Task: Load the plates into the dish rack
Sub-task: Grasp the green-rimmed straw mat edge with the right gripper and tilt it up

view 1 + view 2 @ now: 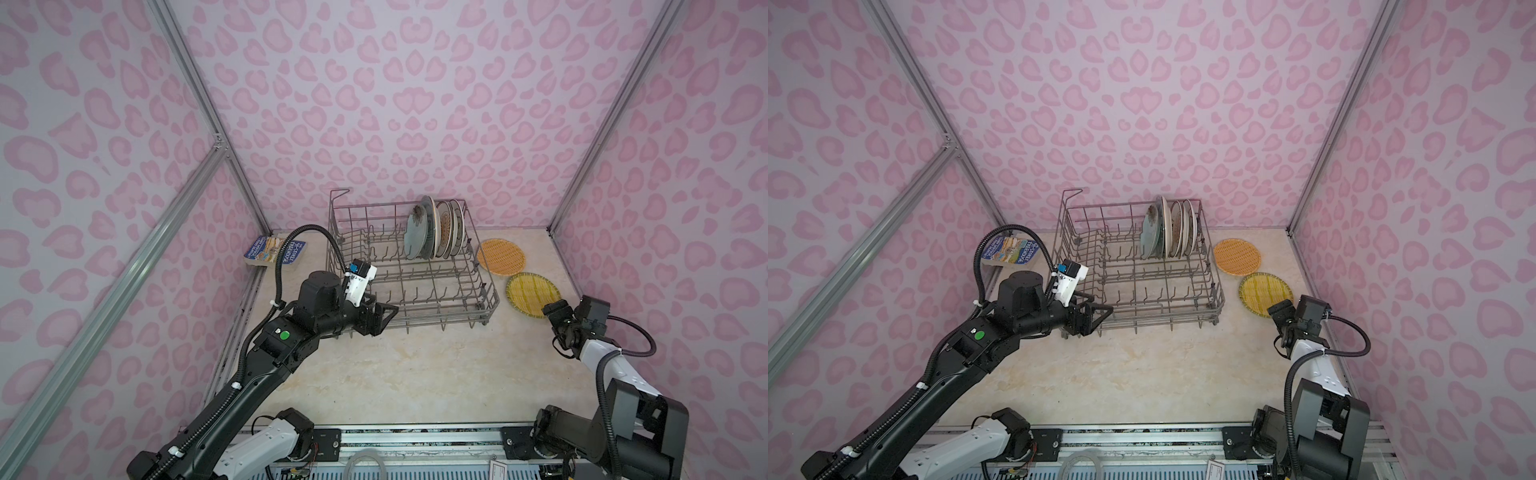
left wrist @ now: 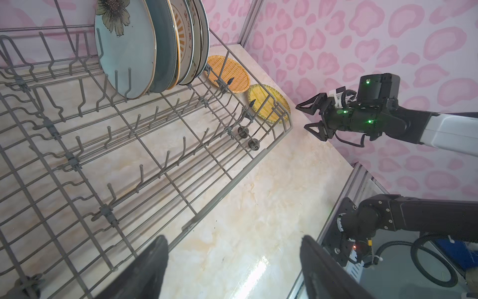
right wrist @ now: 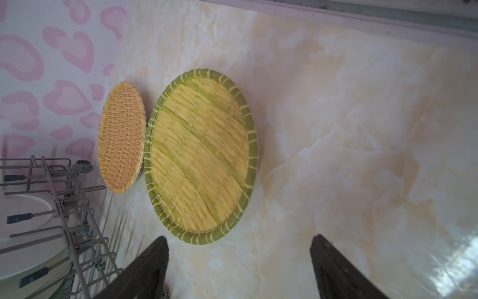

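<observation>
Five plates stand on edge in the dish rack (image 1: pixel 487 286), packed together among the tines at its far right corner, with the pale blue-green flowered plate (image 1: pixel 415 237) on the end facing the rack's middle. Two to go, and both lie flat on the table (image 1: pixel 415 374) just outside the rack's right wall. The orange woven-look plate (image 1: pixel 500 256) is off the middle of that wall and the yellow woven-look plate (image 1: pixel 532 294) off its near end, their rims almost meeting.

The right pincer (image 2: pixel 301 116) hangs just off the yellow plate's near edge, jaws spread, nothing between them. So the step in hand looks like the reach for the yellow plate.

The left pincer (image 2: pixel 234 240) sits at the rack's near left corner, jaws apart and empty. One finger (image 2: pixel 147 264) lies over the near rim in the wrist view; touching or not, I can't tell.

What next? A flat plate on a flat table offers no easy bite. The right pincer would need to drop onto the plate's near edge, work a finger under the raised rim and close. Then it tips the plate upright and carries it over the rack's wall into a free slot beside the row. Plenty of empty tines there.
</observation>
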